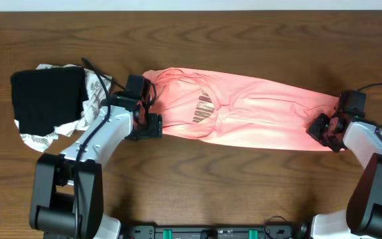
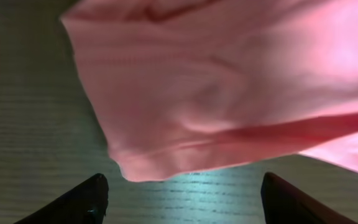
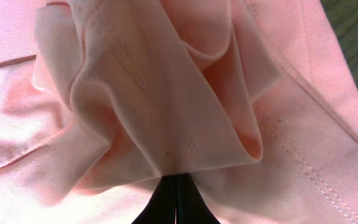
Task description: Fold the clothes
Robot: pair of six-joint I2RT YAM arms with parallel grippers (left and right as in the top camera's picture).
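- Shirt (image 1: pixel 244 113): it lies across the middle of the worktop (image 1: pixel 197 186), drawn out into a long rumpled band between the two arms. The lettering (image 1: pixel 204 107) is partly caught in a crease.
- It looks light, thin and limp to me. I'd expect it to sag, drape and slide on the wood, and to hold no shape unless it is pulled taut from both ends.
- I'd take hold at a hem, seam or corner, where doubled cloth gives a firmer bite. A pinch in mid-panel would likely gather only the top layer.
- Right jaws: pressed together, pinching a gathered fold at the shirt's right end. In the wrist view the cloth bunches up out of the tips.
- Left jaws: spread with nothing between them, low over bare wood just beside the shirt's left end. Its rounded corner lies right ahead of them.
- Hidden: I cannot tell where the sleeves and collar lie, or how many layers the band has, because the folds cover all that. The lettering is too crumpled to read.
- I also cannot see how many layers the right jaws have, since cloth fills that wrist view.
- Further left, a black garment (image 1: pixel 45 99) sits on a white cloth (image 1: pixel 42 136), and the left arm crosses over part of that cloth.
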